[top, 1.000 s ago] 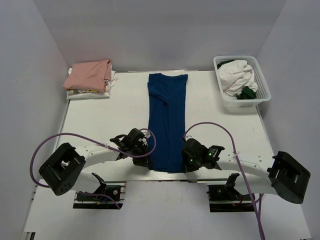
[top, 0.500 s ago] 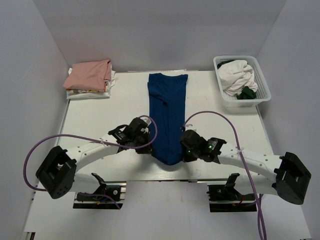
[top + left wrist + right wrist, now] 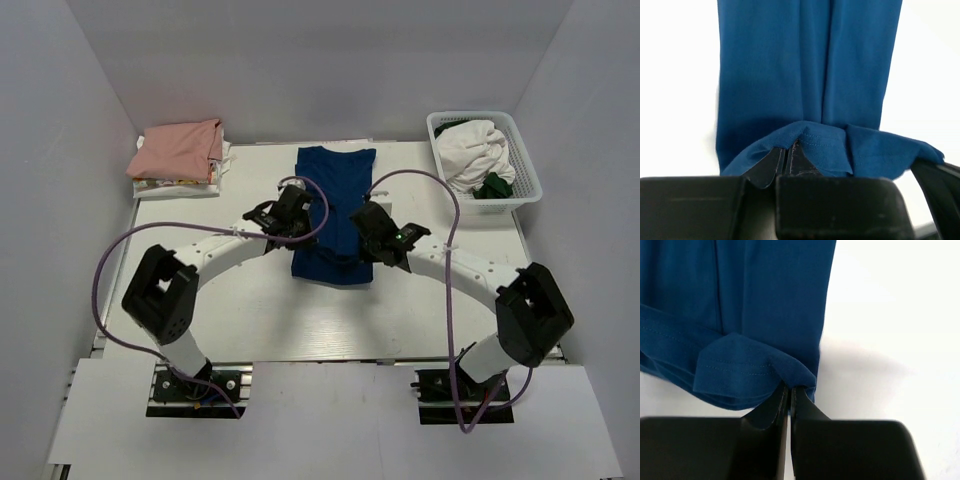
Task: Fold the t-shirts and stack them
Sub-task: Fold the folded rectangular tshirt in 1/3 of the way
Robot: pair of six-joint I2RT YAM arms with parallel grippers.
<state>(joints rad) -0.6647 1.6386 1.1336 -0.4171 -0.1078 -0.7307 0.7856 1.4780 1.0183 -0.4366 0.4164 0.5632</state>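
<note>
Blue shirt [image 3: 335,200] lies in the middle of the counter [image 3: 200,285], folded into a narrow strip. Its long axis runs from the arm bases toward the far edge, with the collar end farthest away. The near part is doubled back over itself, so the fold faces the bases and the stitched hem is raised above the strip's middle.

We see the left end effector [image 3: 788,150] pressed together on the hem's left corner. Cloth drapes over both fingers, with almost no gap between them. The right end effector [image 3: 790,390] pinches the hem's right corner the same way, closed on a small flap of stitched cloth.

Pink shirt [image 3: 178,148] rests folded on a pile at the far left corner, well apart. A basket [image 3: 480,207] holding white and green cloth stands at the far right.
</note>
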